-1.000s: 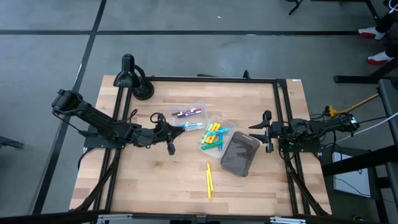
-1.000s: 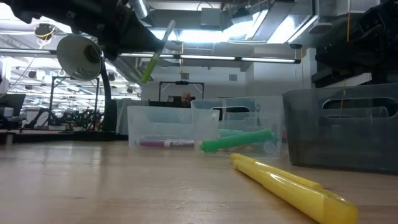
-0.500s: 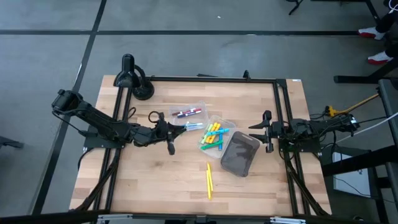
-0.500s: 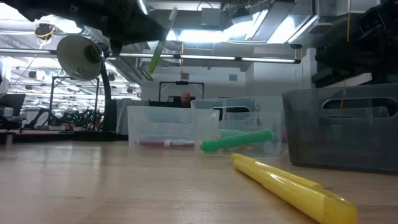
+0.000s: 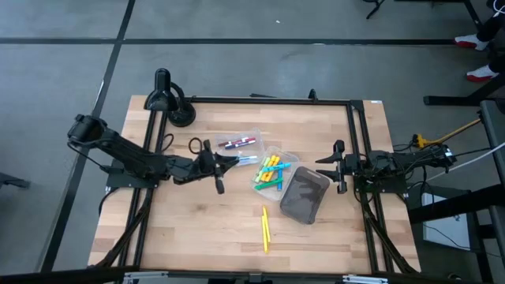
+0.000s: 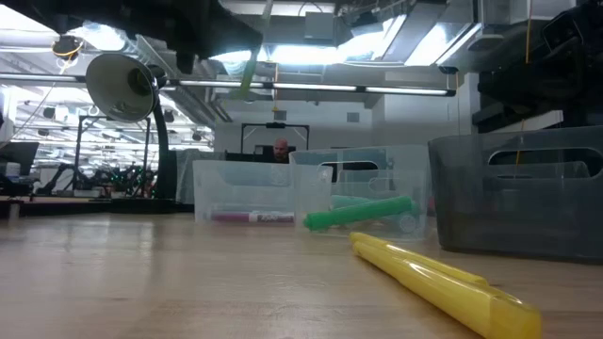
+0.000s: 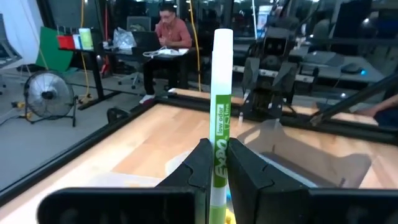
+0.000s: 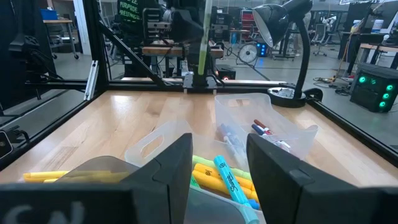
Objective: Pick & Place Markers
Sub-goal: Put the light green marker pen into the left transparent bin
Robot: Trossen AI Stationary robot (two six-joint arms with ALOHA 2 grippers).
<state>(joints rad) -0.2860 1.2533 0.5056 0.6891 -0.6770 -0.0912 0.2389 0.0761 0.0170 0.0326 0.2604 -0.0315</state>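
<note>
Green marker point(image 7: 221, 124) clamped upright between the fingers of the left claw point(image 5: 222, 161), above the tabletop point(image 5: 189, 229) just left of the clear trays point(image 5: 245, 140). Two yellow markers lie loose on the near tabletop. Right claw point(image 5: 339, 166) waits right of the grey bin point(image 5: 304, 195), fingers apart, empty.

My arms are dark, jointed, with black cables trailing; my left fingers point(image 7: 202, 165) and right fingers point(image 8: 174, 162) are black, wedge-shaped, matte.
</note>
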